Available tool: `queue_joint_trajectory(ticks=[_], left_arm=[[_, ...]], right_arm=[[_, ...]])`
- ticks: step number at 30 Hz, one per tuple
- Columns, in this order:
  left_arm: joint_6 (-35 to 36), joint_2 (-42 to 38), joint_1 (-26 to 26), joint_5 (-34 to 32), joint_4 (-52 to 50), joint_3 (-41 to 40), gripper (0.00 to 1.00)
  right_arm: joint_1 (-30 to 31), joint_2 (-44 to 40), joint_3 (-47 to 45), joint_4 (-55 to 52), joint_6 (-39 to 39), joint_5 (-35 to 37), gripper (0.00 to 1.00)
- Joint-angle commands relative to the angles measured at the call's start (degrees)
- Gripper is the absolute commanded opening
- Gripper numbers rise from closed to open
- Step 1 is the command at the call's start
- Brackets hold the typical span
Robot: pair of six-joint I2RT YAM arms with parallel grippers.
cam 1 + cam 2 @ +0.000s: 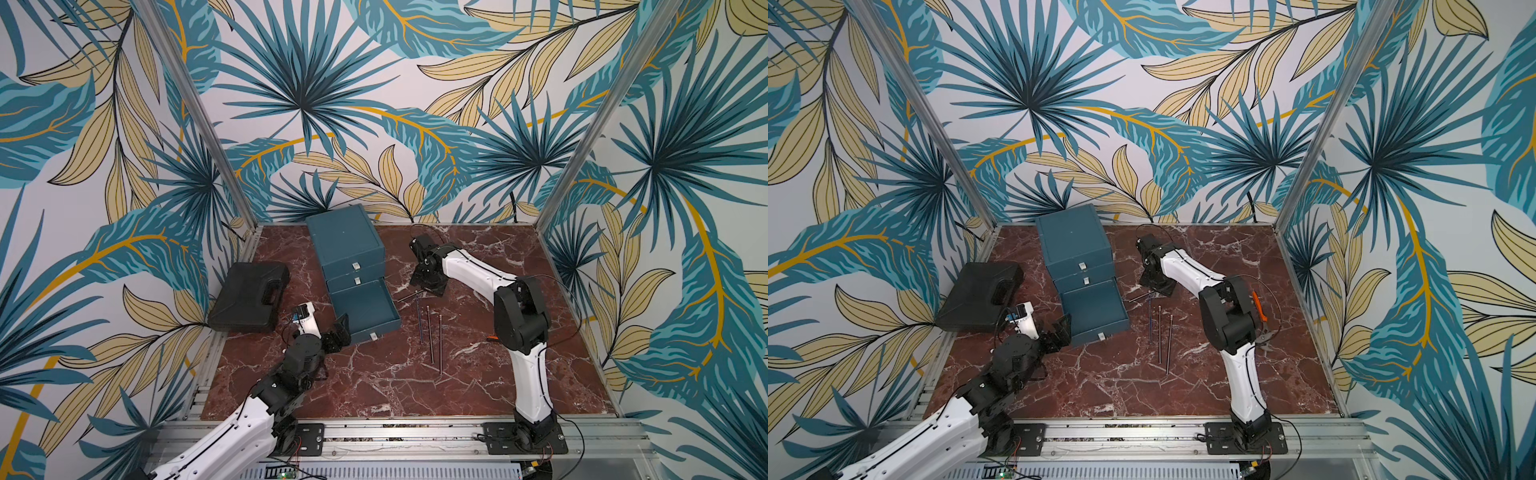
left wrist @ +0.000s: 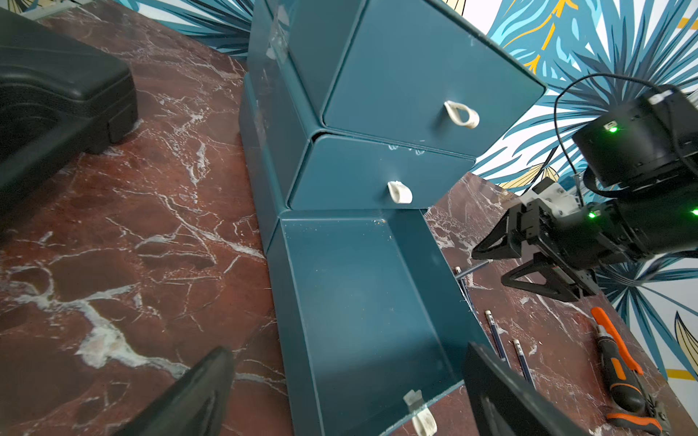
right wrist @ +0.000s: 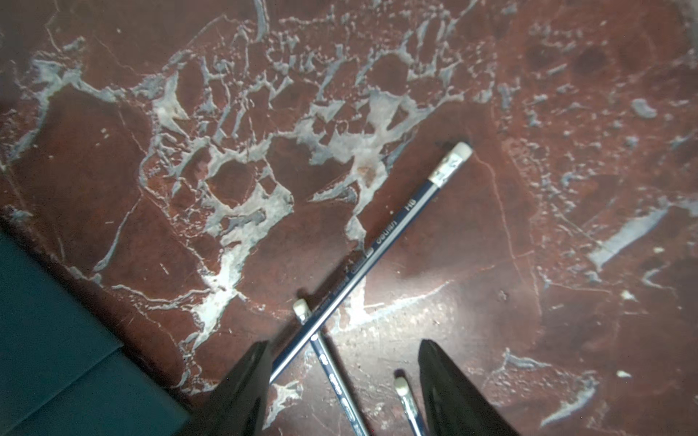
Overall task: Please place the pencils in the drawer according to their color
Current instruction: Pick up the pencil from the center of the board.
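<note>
The cabinet [image 1: 345,245] is standing at the back of the table [image 1: 374,386]. Its 2 upper drawers are sitting closed, and its bottom drawer [image 1: 365,309] is standing pulled out toward the front.

The left tool [image 2: 347,349] is hovering at the drawer's front corner on the left arm's side. Its jaws are spread wide and are gripping nothing.

4 dark blue pencils [image 1: 430,332] are lying on the table just right of the drawer. 3 are running roughly side by side, front to back. The slanted pencil [image 3: 381,241] is lying across the eraser end of the one nearest the drawer.

The right tool [image 3: 343,345] is hanging low over these eraser ends with its jaws parted, released, clamping nothing. The slanted pencil's lower end is disappearing behind 1 of its fingers [image 3: 249,377]. Whether the 2 are touching, I cannot tell.

A black case [image 1: 249,297] is lying on the table left of the cabinet. An orange-handled screwdriver [image 2: 619,377] is lying right of the pencils, beside the right arm.
</note>
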Motion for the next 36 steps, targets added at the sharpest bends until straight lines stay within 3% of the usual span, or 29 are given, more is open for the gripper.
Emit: queue_joint_trajectory(ticks=[1, 14, 27, 36], left_arm=[[1.17, 0.28, 0.25, 1.10, 3.03, 1.37, 1.00], [1.10, 0.03, 0.25, 1.83, 3.22, 1.28, 1.00], [1.02, -0.38, 0.26, 1.57, 2.96, 1.47, 1.00], [0.88, -1.40, 0.25, 1.47, 1.81, 1.46, 1.00]], right_arm=[[-0.25, 1.97, 1.43, -3.68, 1.17, -0.79, 0.65], [-1.83, 7.62, 4.86, -3.58, 2.38, -0.37, 0.57], [-3.05, 7.51, 1.85, -2.61, 3.47, 1.19, 0.29], [-3.45, 5.83, -2.03, 1.16, 4.76, -0.07, 0.19]])
